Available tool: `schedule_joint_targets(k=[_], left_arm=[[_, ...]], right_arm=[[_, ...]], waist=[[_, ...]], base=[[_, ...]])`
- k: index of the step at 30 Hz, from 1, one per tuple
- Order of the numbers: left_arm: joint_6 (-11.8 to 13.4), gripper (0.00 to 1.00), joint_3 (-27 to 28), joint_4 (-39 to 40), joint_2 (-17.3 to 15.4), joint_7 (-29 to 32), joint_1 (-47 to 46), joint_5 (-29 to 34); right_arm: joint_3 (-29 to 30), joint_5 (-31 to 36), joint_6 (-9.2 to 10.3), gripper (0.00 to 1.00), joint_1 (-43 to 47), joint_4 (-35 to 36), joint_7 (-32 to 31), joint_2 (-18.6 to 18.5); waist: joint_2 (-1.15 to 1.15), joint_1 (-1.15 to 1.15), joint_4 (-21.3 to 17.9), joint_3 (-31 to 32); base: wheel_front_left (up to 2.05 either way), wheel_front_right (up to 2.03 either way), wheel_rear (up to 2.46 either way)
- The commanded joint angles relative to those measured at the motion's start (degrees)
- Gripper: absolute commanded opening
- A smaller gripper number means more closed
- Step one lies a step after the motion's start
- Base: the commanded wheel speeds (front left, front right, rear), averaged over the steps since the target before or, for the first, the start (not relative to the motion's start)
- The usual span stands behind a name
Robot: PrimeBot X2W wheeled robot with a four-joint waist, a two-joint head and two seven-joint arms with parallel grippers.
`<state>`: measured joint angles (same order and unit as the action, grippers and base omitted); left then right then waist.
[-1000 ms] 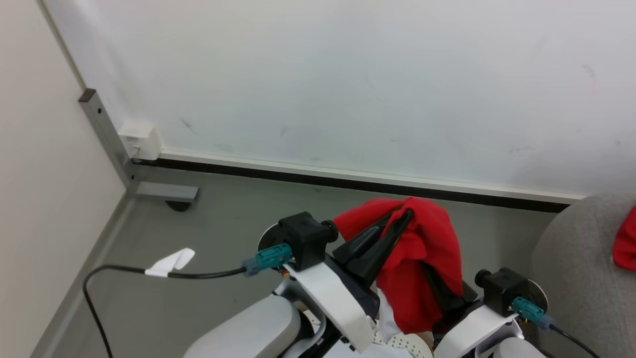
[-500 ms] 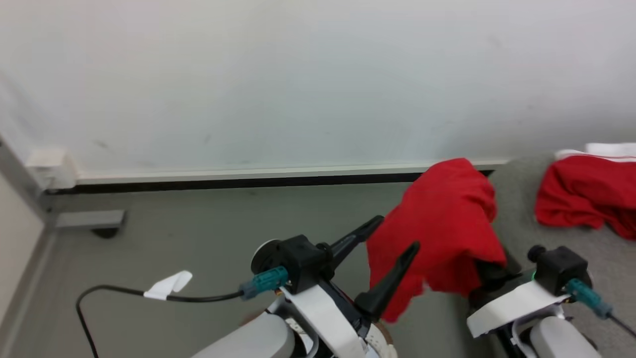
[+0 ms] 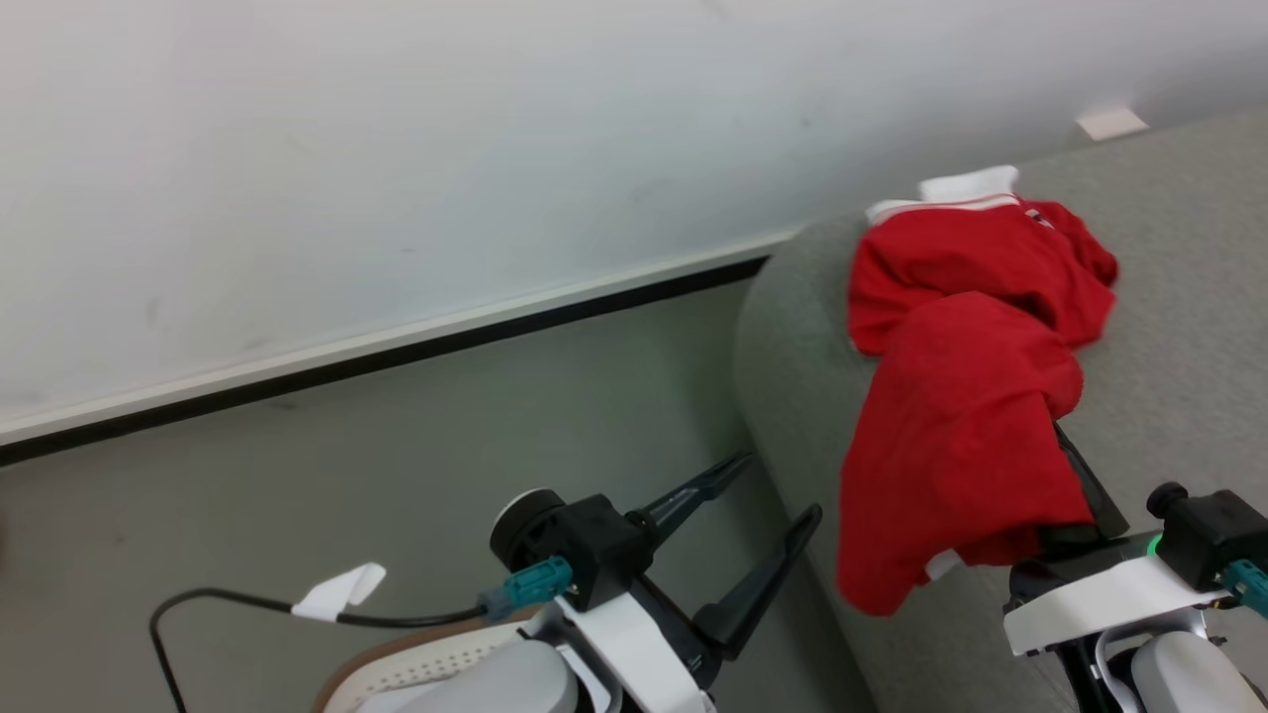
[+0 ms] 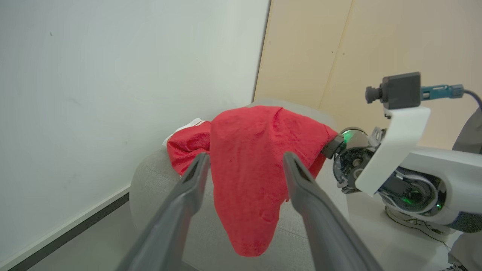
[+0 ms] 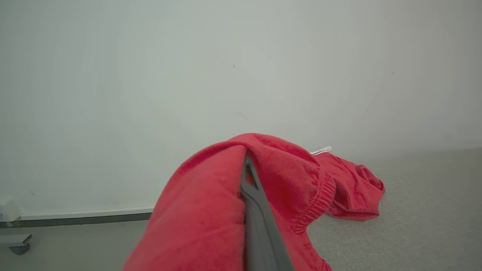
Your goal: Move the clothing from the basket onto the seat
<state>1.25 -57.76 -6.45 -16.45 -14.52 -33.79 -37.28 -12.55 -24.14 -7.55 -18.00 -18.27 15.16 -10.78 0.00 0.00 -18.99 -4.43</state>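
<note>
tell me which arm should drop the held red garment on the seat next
Right. The right gripper is shut on the garment, which hangs at the seat edge beside a second garment lying there. The left gripper is open, holds nothing, and sits over the floor.

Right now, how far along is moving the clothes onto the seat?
Done: one collared red shirt lies on the seat. In hand: the right gripper is shut on a second red garment, hanging over the seat's edge; the left gripper is open, empty. Left: set it down. Inside the basket: hidden.
</note>
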Motion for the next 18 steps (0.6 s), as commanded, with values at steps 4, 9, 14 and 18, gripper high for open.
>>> schedule_joint_targets(k=[4, 9, 14, 18], left_arm=[[-1.3, 1.00, 0.4, -2.4, 0.3, -0.6, 0.1, 1.7], [-2.7, 1.00, 1.0, -4.6, 0.9, -0.6, 0.2, 3.4], [-3.8, 1.00, 1.4, -5.4, 1.6, -0.6, -0.5, 4.3], [-4.6, 1.00, 1.4, -5.9, 1.7, -0.6, -1.5, 5.0]], right_arm=[[1.9, 0.6, 0.13, 0.00, 1.7, 0.9, 0.0, 0.8], [3.9, 0.8, 0.13, 0.00, 1.9, 2.0, 0.0, 0.8], [6.3, 1.0, 0.13, 0.00, 0.2, 2.8, 0.0, -0.4], [8.8, 0.7, 0.13, 0.00, -1.9, 2.5, 0.0, -2.2]], waist=[[0.00, 0.00, -6.9, -2.8], [0.00, 0.00, -8.9, -4.2], [0.00, 0.00, -8.3, -5.9], [0.00, 0.00, -6.9, -8.3]], base=[[0.00, 0.00, 0.00], [0.00, 0.00, 0.00], [0.00, 0.00, 0.00], [0.00, 0.00, 0.00]])
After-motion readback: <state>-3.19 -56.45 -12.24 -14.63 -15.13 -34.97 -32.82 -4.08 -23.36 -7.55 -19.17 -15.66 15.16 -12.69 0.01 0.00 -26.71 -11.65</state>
